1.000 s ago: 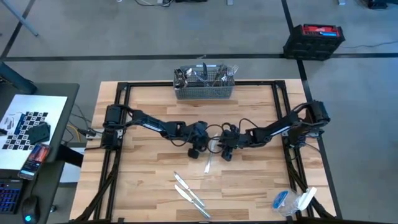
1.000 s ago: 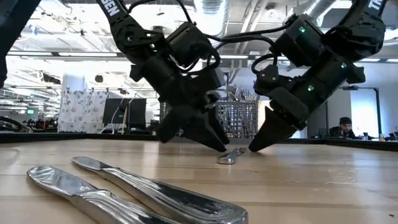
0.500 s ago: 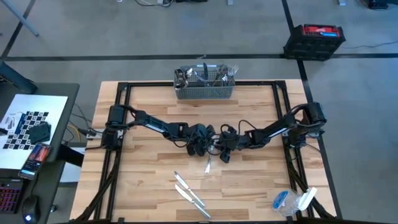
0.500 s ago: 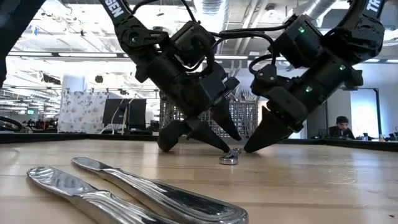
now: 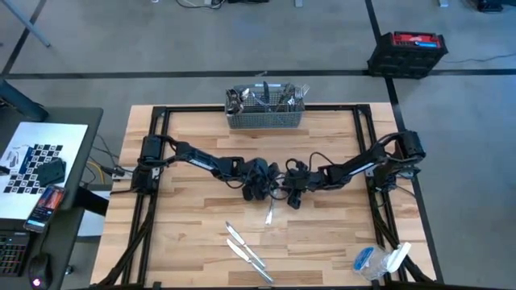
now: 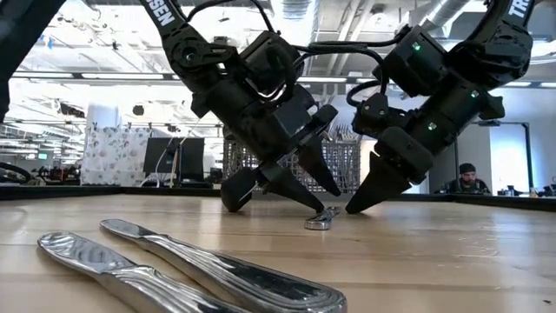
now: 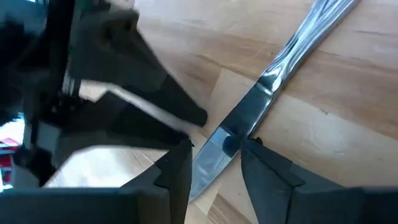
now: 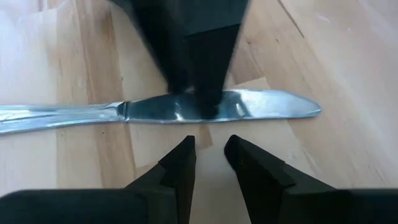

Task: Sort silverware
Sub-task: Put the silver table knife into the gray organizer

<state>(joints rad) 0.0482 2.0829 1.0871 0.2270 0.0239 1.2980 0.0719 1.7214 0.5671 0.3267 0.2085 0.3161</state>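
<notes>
- the slim shiny silver-metal table knife (image 5: 269, 213) lies flat near the middle of the pale wooden plank surface (image 5: 193, 225), its blade end between the two arms' tips.
- by its look it is stiff, light, and slick; lying flush on the wood it gives little edge to catch, so i'd judge a hold across the narrow neck where blade meets handle (image 7: 267, 84) safer than on the broad polished blade (image 8: 249, 106).
- the left claw (image 7: 214, 163) is down at the blade, fingers parted just wider than the metal and straddling it, not closed on it.
- the right claw (image 8: 208, 158) points at the same blade from the other side, fingers a narrow gap apart, holding nothing.
- two more silver table knives (image 5: 246, 251) lie side by side nearer the front edge, well apart from the arms.
- a grey wire-mesh basket (image 5: 264, 119) with upright cutlery stands at the far edge.
- beyond the surface: grey floor, a red-and-black case (image 5: 408, 50), and a seated person (image 6: 469, 178) far back in an open office.
</notes>
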